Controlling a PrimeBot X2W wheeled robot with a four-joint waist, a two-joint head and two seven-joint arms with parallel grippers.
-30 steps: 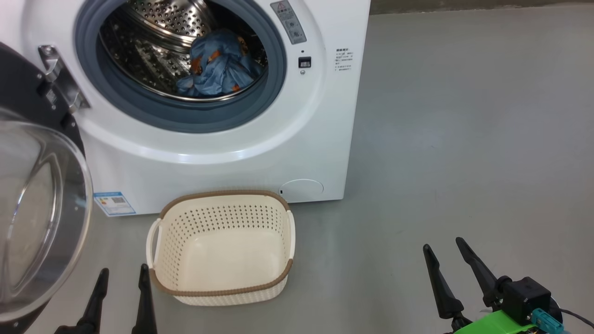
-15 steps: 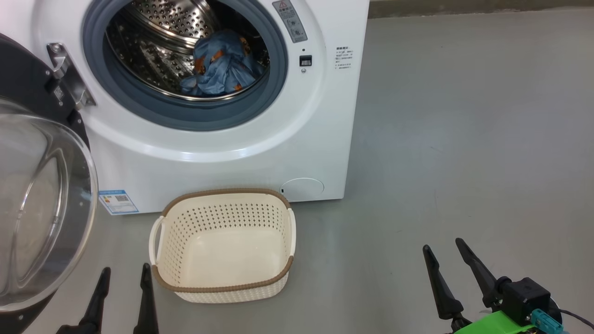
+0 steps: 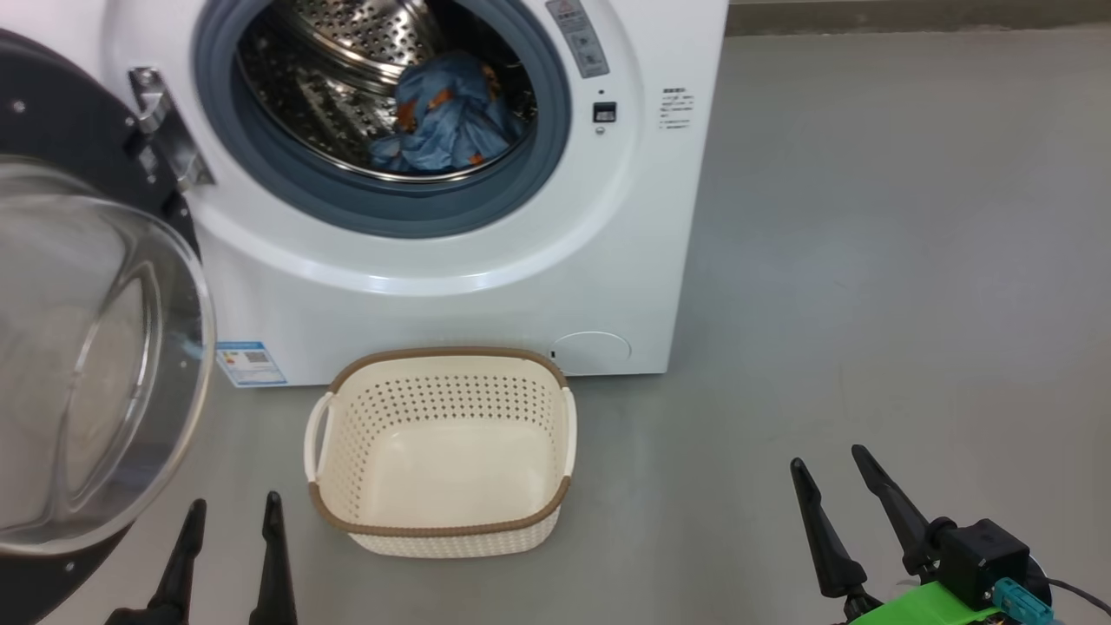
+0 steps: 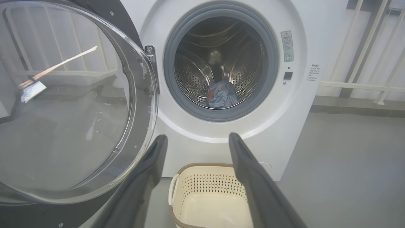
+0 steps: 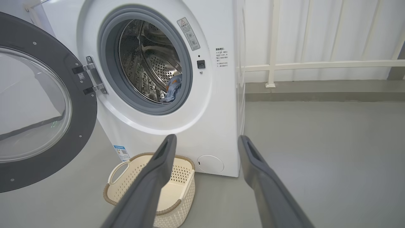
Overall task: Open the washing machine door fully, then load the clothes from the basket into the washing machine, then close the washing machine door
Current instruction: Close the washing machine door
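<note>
Left gripper and right gripper hang open, empty, as before; the whole robot has moved. The basket stands bare on the floor just before the washing machine; the washing machine door, swung wide, is cut off at left; blue clothes lie in the drum

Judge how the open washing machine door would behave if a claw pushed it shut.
The washing machine door hangs on a metal hinge, so it would probably swing in an arc, not slide. Its bulging glass bowl looks smooth and curved; a push may slip there, so the black rim seems safer. The deep glass suggests it is fairly heavy.
</note>
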